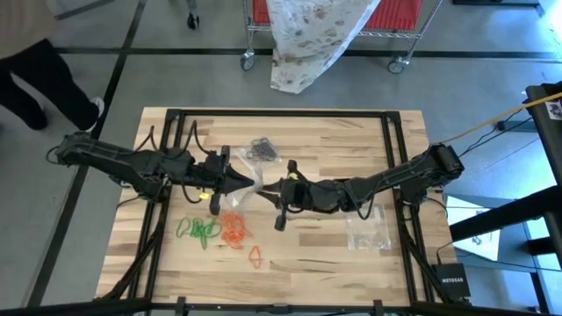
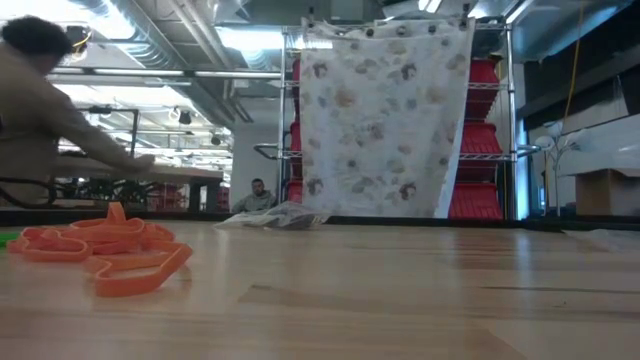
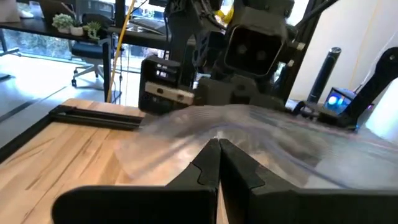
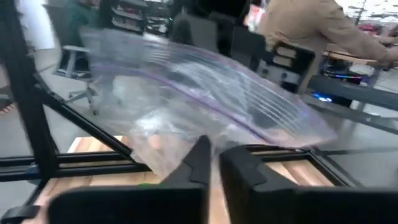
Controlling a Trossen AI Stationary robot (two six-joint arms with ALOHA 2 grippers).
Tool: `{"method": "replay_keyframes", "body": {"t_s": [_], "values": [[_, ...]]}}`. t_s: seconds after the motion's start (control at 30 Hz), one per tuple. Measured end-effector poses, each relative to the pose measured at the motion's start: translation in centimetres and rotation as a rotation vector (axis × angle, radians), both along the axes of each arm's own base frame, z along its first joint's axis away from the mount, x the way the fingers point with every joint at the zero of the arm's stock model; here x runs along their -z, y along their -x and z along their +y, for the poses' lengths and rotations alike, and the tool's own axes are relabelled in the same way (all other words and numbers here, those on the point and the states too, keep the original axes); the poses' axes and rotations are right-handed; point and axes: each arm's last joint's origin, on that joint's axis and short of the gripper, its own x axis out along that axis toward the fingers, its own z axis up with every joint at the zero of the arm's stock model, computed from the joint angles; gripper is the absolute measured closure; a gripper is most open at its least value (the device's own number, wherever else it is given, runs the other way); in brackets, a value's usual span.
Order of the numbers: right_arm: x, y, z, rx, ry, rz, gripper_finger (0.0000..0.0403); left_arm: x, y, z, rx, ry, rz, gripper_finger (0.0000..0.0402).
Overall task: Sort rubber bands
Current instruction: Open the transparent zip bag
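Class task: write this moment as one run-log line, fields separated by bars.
left gripper: shut on clear plastic bag | right gripper: pinching same bag | green rubber bands, orange-red rubber bands: piled on wooden table

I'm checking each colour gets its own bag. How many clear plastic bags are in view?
3. One bag is held up at the table's middle between the left hand and right hand. Another lies flat by the right arm, and a third, with dark rubber bands in it, lies behind the grippers. More may be hidden.
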Motion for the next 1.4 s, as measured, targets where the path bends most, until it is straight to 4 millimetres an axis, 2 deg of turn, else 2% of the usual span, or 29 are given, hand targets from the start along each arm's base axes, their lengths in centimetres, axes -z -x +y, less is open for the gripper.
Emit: {"method": "replay_keyframes", "body": {"t_s": [0.13, 0.53, 0.73, 0.9, 1.03, 1.2, 1.4], "values": [[-0.2, 0.0, 0.3, -0.108, 0.018, -0.02, 0.04, 0.6, -0.6, 0.4, -0.039, -0.014, 0.027, 0.0401], [0.5, 0.2, 1.5, -0.393, 0.038, 0.058, 0.0403, 2.0, -0.9, 3.2, -0.224, -0.037, 0.169, 0.0401], [1.7, 0.4, 1.3, -0.326, 0.093, 0.178, 0.0403, 1.9, -0.6, 2.9, -0.095, -0.01, 0.169, 0.0401], [2.1, 1.0, 2.1, -0.399, 0.198, 0.241, 0.0403, 1.2, 1.0, 2.9, -0.027, 0.019, 0.174, 0.0401], [1.5, 1.6, 2.9, -0.424, 0.34, 0.22, 0.0403, 0.5, 2.2, 2.7, 0.043, 0.052, 0.155, 0.0399], [1.6, 1.7, 3.0, -0.44, 0.611, 0.218, 0.0403, 0.6, 2.2, 1.6, 0.161, 0.069, 0.172, 0.035], [1.2, 1.6, 2.3, -0.375, 0.635, 0.226, 0.0403, 0.8, 1.9, -0.5, 0.287, 0.06, 0.172, 0.0267]]}}
